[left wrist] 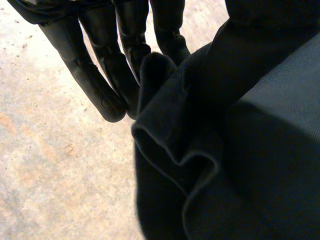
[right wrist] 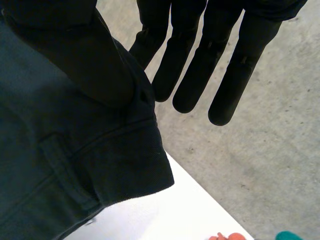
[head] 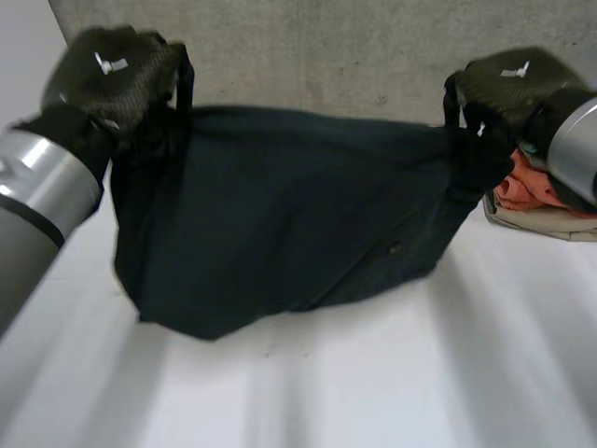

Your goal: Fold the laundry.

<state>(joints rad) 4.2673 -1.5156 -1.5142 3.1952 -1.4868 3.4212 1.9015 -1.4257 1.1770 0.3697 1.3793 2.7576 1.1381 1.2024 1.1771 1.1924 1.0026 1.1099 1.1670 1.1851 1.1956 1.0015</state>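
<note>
Together left robot hand [head: 112,77] and right robot hand [head: 508,86] pinch garment [head: 280,215] by top corners.

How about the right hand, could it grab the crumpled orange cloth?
Probably not: the right hand is near the crumpled orange cloth, but its fingers pinch a corner of the dark navy garment.

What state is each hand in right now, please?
Left hand: shut, pinching one upper corner of the dark garment.
Right hand: shut, pinching the garment's other upper corner.
</note>
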